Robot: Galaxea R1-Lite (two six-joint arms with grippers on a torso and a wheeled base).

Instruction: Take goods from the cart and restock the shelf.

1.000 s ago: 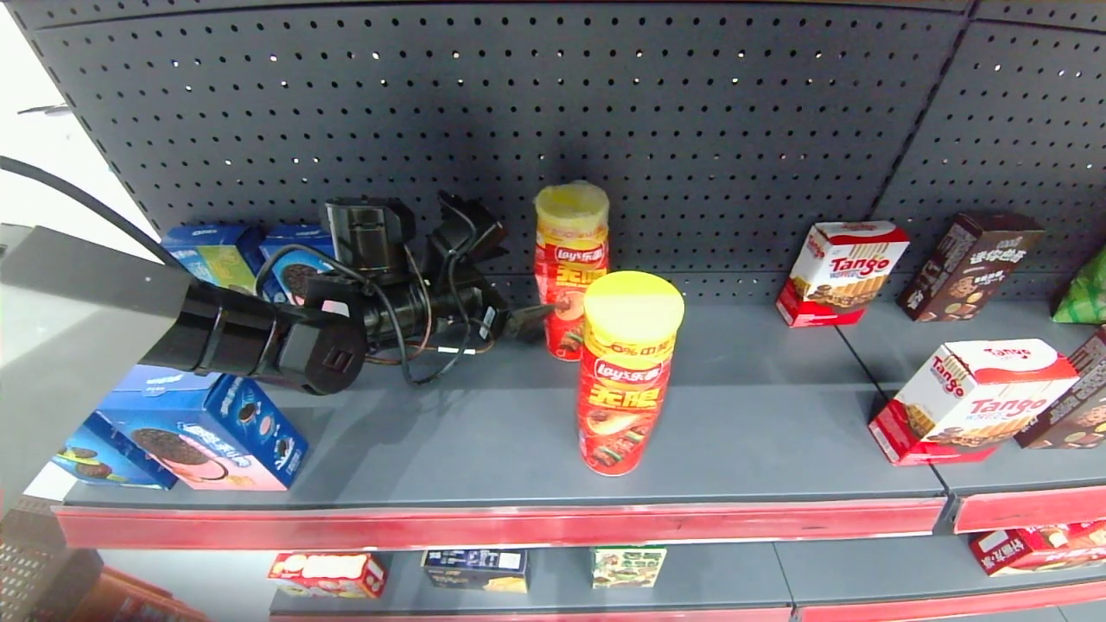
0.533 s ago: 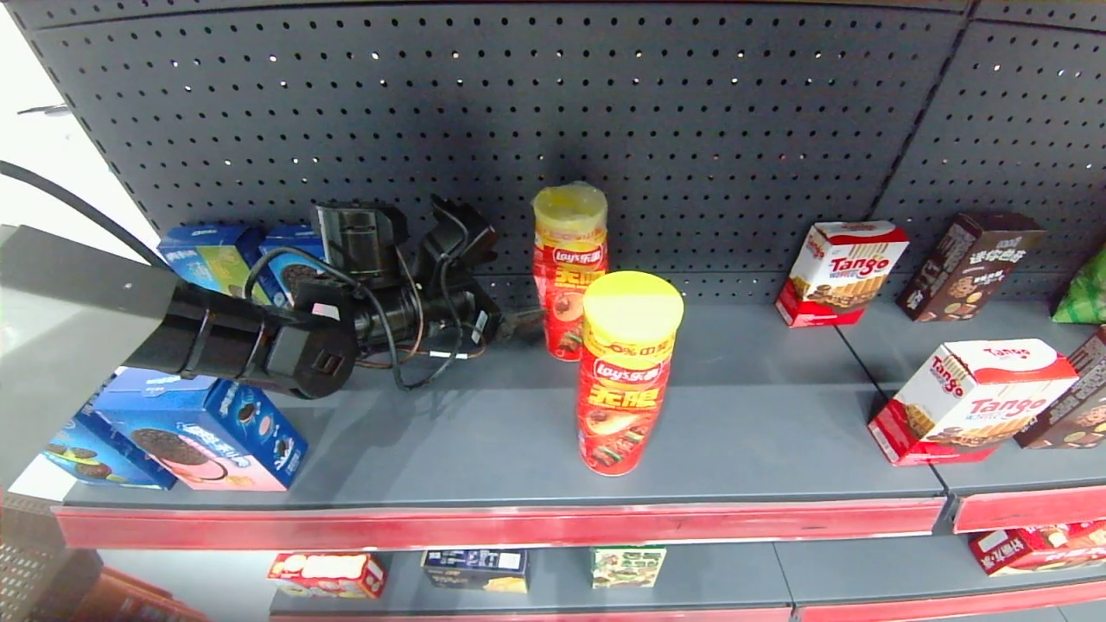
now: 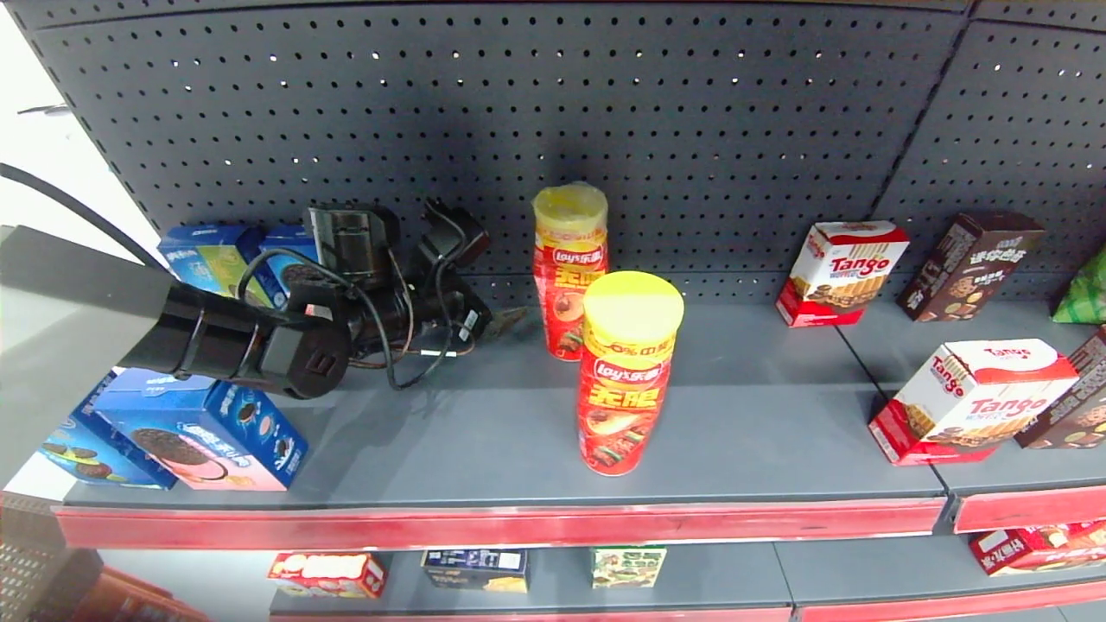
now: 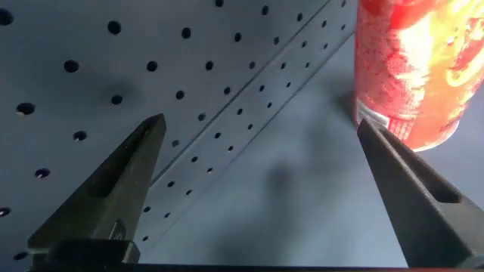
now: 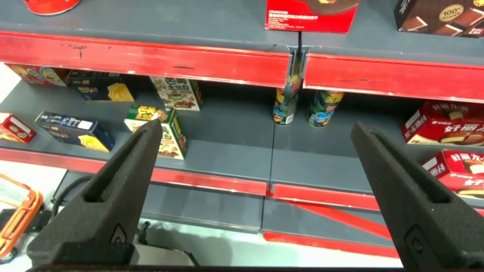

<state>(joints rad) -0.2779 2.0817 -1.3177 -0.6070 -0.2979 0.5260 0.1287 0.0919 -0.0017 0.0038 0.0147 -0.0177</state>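
Grey shelf (image 3: 484,449), viewed front to back. Front can (image 3: 626,371) stands nearer than the jaws. Left gripper (image 4: 259,125), jaws spread and empty, sits low over the deck. Judged best: back straight out, jaws kept wide, sparing the rear can (image 4: 412,68) just beside one fingertip. That can stands upright, with red wrap and yellow lid, before the pegboard (image 3: 691,130). Right gripper (image 5: 257,127): spread, empty.

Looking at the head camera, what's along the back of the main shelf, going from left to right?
blue cookie boxes → left tool → rear chip can → red-and-white wafer box → brown box → green bag
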